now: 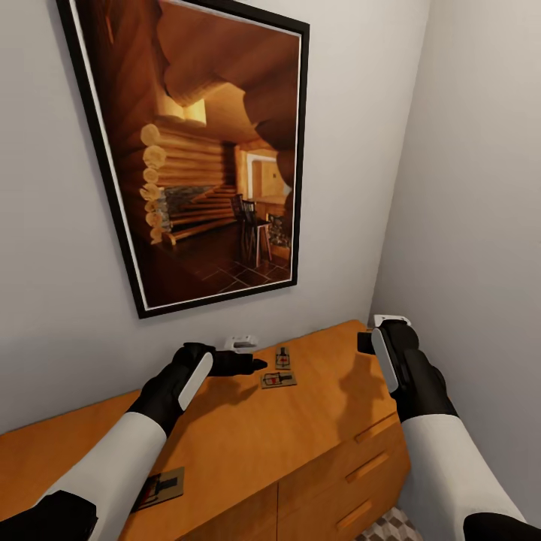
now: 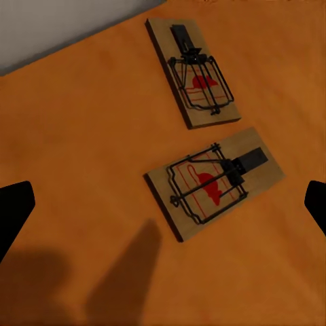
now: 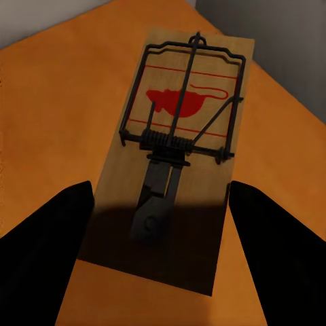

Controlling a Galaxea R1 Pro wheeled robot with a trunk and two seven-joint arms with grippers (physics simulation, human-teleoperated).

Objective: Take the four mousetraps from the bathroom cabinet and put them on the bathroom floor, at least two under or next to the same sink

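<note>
Right wrist view: our right claw (image 3: 159, 251) is closed on a trap (image 3: 175, 149), holding it above the cabinet (image 1: 248, 443); left claw (image 2: 163, 210), spread, faces two traps (image 2: 214, 182) near the wall.

Framed log-cabin picture (image 1: 203, 150), grey walls (image 1: 481, 188)

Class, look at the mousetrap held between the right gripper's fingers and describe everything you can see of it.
The mousetrap is a flat tan board that looks wooden, printed with a red mouse shape and red lines. A black wire frame, coiled spring and dark metal tab sit on top. It is held above the orange-brown cabinet top near a corner. The right gripper is closed; its fingers grip the trap and shade its near end.
</note>
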